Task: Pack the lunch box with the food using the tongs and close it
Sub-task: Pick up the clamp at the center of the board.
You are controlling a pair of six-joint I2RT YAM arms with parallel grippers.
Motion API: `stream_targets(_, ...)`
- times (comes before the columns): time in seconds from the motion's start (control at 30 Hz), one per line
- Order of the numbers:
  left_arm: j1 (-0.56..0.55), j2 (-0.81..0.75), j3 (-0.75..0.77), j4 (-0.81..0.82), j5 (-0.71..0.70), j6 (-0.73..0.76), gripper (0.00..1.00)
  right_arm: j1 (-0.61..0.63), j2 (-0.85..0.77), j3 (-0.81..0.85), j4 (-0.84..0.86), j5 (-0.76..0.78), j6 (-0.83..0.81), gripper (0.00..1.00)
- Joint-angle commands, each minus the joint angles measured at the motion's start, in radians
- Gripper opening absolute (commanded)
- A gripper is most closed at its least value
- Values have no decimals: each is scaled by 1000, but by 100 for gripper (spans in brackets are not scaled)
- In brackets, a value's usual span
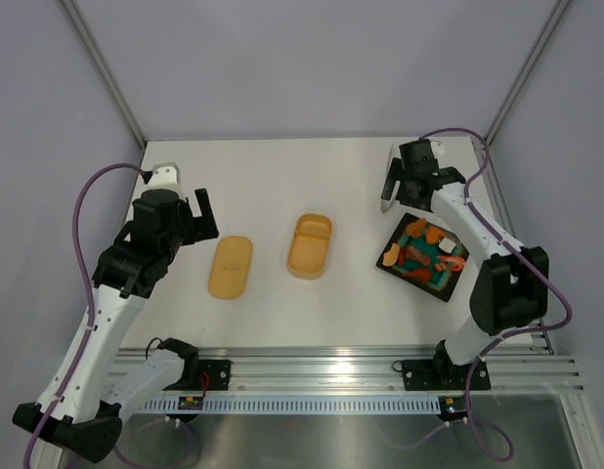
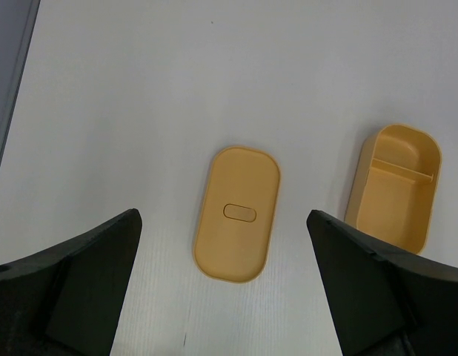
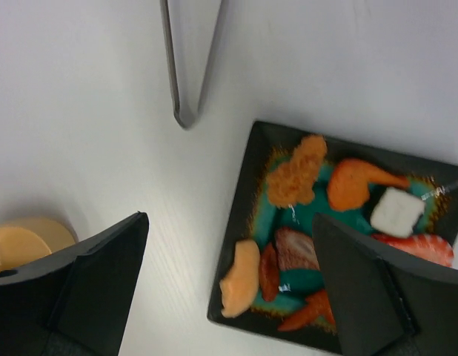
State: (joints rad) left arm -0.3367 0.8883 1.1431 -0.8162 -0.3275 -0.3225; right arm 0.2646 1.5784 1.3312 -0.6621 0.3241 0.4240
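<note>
Since the tongs lie at the top centre of the right wrist view, just above the tray of food, the right gripper, spread wide and empty, should straddle both arms before squeezing. The left gripper, equally spread, hangs over the lid; the open lunch box sits mid-frame in the top view.

Slim silver metal tongs: both arms running off the top edge, only the joined end showing.
Orange-tan plastic lunch box: blurring, running off the left edge.
Small toy food pieces: reading too small overhead to sort.
</note>
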Motion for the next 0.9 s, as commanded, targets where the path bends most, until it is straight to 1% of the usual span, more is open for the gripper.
stream_targets(0.0, 4, 6, 1, 35, 8, 5, 99, -67, 184, 179, 32, -33, -48, 99)
stream_targets(0.03, 2, 8, 1, 35, 4, 8, 99, -73, 231, 260, 30, -40, -48, 100)
stream_targets(0.07, 4, 11, 3, 35, -2, 10, 99, -85, 321, 305, 22, -45, -47, 100)
stream_targets(0.1, 4, 12, 1, 35, -11, 16, 99, -87, 365, 348, 1, -49, -48, 99)
stream_targets(0.13, 2, 14, 1, 34, -16, 20, 99, -88, 412, 440, -16, -54, -50, 99)
stream_targets(0.17, 4, 17, 3, 34, -19, 23, 99, -88, 493, 485, -34, -53, -51, 99)
stream_targets(0.23, 4, 18, 4, 29, -25, 30, 99, -88, 558, 574, -50, -56, -56, 99)
stream_targets(0.33, 4, 20, 6, 18, -22, 48, 99, -90, 679, 663, -63, -62, -53, 100)
stream_targets(0.53, 4, 1, -8, 23, -13, 46, 99, -90, 828, 804, -111, -31, -25, 99)
stream_targets(0.63, 2, -11, -23, 31, 24, 39, 99, -90, 894, 878, -136, -25, -19, 100)
stream_targets(0.87, 2, -22, -55, 48, 31, 30, 99, -88, 1012, 1022, -165, 4, -1, 99)
